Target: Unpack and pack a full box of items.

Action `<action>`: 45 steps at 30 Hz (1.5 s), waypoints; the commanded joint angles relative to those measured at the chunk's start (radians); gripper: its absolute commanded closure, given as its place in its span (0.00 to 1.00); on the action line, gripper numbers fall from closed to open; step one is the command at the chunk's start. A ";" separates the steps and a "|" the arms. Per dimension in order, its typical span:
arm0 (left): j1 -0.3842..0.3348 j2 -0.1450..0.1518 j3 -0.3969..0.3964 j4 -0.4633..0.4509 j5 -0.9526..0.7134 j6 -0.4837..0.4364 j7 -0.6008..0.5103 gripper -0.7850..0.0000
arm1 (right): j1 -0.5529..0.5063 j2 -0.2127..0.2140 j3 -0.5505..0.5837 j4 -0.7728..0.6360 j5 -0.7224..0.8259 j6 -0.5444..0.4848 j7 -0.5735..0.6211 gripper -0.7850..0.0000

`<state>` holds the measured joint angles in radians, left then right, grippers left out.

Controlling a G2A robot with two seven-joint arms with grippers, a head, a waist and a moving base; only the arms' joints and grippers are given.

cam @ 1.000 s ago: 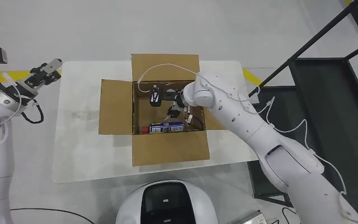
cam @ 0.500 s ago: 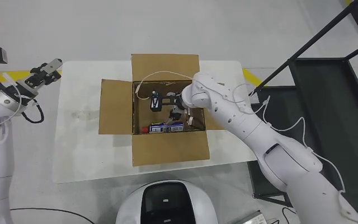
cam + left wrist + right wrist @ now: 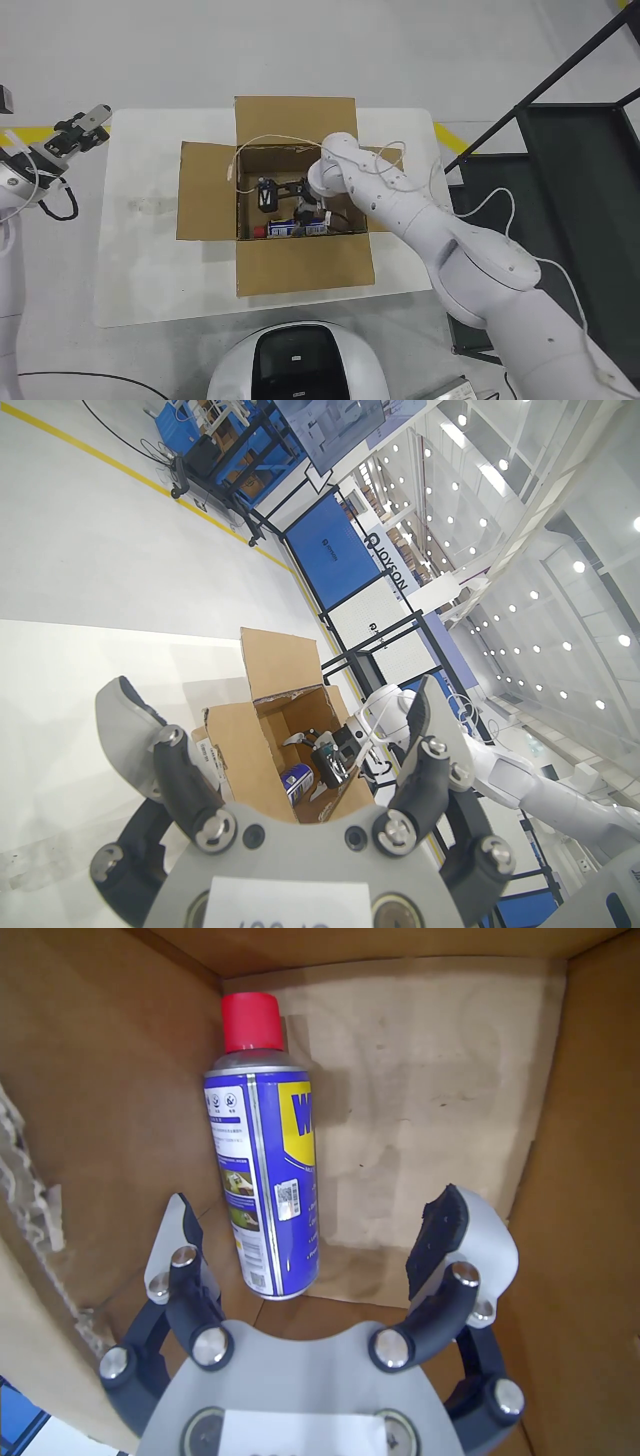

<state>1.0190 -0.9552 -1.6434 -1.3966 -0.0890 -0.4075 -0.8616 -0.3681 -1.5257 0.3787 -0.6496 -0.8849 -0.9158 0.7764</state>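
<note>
Right wrist view shows the right gripper [image 3: 314, 1204] wide open, deep in the box [image 3: 90, 1078]; the spray can [image 3: 265, 1163] lies by the wall; if the gripper shuts crooked, it may roll away.

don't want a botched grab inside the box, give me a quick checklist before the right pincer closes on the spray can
1. Right pincer open: ok.
2. Spray can centred between the jaws: not ok, it sits nearer one finger.
3. Finger room between the can and the box wall: cannot tell.
4. Cardboard floor around the can free of other items: ok.
5. Left pincer away from the box: ok, and open.
</note>
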 commanded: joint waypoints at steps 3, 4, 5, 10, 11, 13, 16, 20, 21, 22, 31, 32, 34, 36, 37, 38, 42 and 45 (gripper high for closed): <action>0.000 0.000 0.000 0.000 0.000 0.000 0.000 0.00 | 0.013 -0.048 -0.032 0.089 -0.026 0.022 -0.029 0.00; 0.000 0.000 0.000 0.000 0.000 0.000 0.000 0.00 | 0.016 -0.060 -0.040 0.110 -0.033 0.030 -0.032 0.00; 0.000 0.000 0.000 0.000 0.000 0.000 0.000 0.00 | 0.017 -0.072 -0.046 0.132 -0.038 0.041 -0.036 0.00; 0.000 0.000 0.000 0.000 0.000 0.000 0.000 0.00 | 0.020 -0.122 -0.068 0.214 -0.060 0.056 -0.090 0.00; 0.000 0.000 0.000 0.000 0.000 0.000 0.000 0.00 | 0.020 -0.131 -0.071 0.229 -0.064 0.058 -0.100 0.00; 0.000 0.000 0.000 0.000 0.000 0.000 0.000 0.00 | 0.021 -0.148 -0.078 0.258 -0.076 0.068 -0.116 0.00; 0.000 0.000 0.000 0.000 0.000 0.000 0.000 0.00 | 0.025 -0.170 -0.086 0.293 -0.096 0.078 -0.145 0.00; 0.000 0.000 0.000 0.000 0.000 0.000 0.000 0.00 | 0.032 -0.194 -0.097 0.331 -0.124 0.084 -0.178 0.00; 0.000 0.000 0.000 0.000 0.000 0.000 0.000 0.00 | 0.032 -0.200 -0.100 0.338 -0.135 0.088 -0.183 0.05; 0.000 0.000 0.000 0.000 0.000 0.000 0.000 0.00 | 0.031 -0.205 -0.102 0.346 -0.138 0.087 -0.190 0.35; 0.000 0.000 0.000 0.000 0.000 0.000 0.000 0.00 | 0.029 -0.238 -0.108 0.397 -0.165 0.057 -0.236 1.00; 0.000 0.000 0.000 0.000 0.000 0.000 0.000 0.00 | 0.030 -0.240 -0.110 0.398 -0.170 0.041 -0.243 1.00; 0.000 0.000 0.000 0.000 0.000 0.000 0.000 0.00 | 0.036 -0.243 -0.108 0.398 -0.172 0.024 -0.260 1.00; 0.000 0.000 0.000 0.000 0.000 0.000 0.000 0.00 | 0.044 -0.244 -0.110 0.401 -0.186 0.006 -0.272 1.00; 0.000 0.000 0.000 0.000 0.000 0.000 0.000 0.00 | 0.047 -0.244 -0.110 0.405 -0.190 0.003 -0.280 1.00; 0.000 0.000 0.000 0.000 0.000 0.000 0.000 0.00 | 0.050 -0.243 -0.110 0.408 -0.194 -0.003 -0.287 1.00; 0.000 0.000 0.000 0.000 0.000 0.000 0.000 0.00 | 0.066 -0.236 -0.104 0.418 -0.202 -0.018 -0.315 1.00; 0.000 0.000 0.000 0.000 0.000 0.000 0.000 0.00 | 0.074 -0.227 -0.100 0.418 -0.212 -0.033 -0.341 1.00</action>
<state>1.0190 -0.9552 -1.6434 -1.3966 -0.0890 -0.4075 -0.8616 -0.2967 -1.7557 0.2785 -0.2293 -1.0907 -0.9426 0.4411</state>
